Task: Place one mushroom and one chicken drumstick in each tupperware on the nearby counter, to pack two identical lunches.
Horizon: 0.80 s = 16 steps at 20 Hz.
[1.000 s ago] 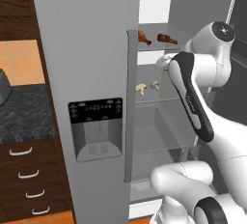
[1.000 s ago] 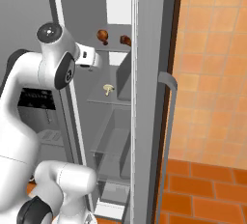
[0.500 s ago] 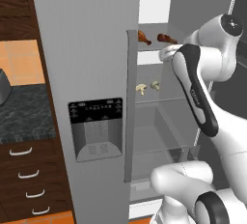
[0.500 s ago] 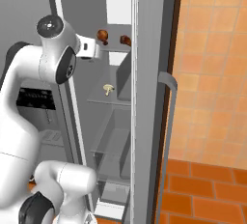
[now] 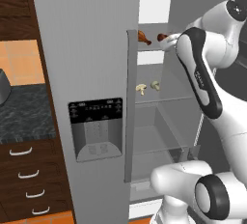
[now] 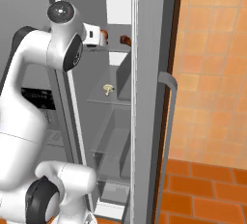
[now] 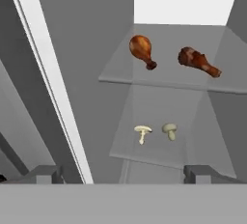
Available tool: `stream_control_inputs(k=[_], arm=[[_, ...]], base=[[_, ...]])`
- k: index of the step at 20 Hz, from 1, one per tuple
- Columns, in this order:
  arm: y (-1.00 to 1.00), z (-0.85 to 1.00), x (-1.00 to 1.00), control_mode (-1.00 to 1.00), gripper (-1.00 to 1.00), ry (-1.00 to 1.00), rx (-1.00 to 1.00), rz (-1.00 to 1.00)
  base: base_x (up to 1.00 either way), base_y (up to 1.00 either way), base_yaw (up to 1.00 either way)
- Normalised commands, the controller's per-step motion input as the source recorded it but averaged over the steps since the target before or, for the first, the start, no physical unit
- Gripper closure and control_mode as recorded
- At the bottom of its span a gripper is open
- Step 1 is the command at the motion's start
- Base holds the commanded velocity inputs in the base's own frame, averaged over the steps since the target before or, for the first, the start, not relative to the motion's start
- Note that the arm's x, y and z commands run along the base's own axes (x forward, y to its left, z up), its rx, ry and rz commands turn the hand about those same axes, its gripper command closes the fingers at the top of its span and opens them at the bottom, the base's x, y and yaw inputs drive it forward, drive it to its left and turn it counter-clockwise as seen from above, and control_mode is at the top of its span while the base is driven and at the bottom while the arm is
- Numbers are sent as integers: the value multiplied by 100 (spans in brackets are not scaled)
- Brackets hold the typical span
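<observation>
Gripper (image 7: 120,175) is hanging released, jaws wide, nothing between them. Ahead, up-left: drumstick (image 7: 142,50) is lying on upper fridge shelf (image 7: 164,76), second drumstick (image 7: 198,61) rightward. Two mushrooms (image 7: 143,133) are sitting side by side on the shelf below.

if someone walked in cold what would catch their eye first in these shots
Most likely the open fridge: two reddish-brown drumsticks lie apart on an upper glass shelf, and two small pale mushrooms stand side by side on the shelf below. The white arm reaches in at the upper shelf's height, its gripper open and holding nothing. Left of the fridge sits a dark marbled counter over drawers.
</observation>
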Motion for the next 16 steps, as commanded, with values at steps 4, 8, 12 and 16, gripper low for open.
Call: stream_control_inputs(k=[4,8,12,16], arm=[[-2,-3,41,-100,-100,0,0,8],[0,-17,43,-100,-100,0,0,9],[0,-27,46,-100,-100,0,0,8],[0,-15,41,-100,-100,0,0,7]], base=[[0,0,0],[0,0,0],[0,0,0],[0,0,0]])
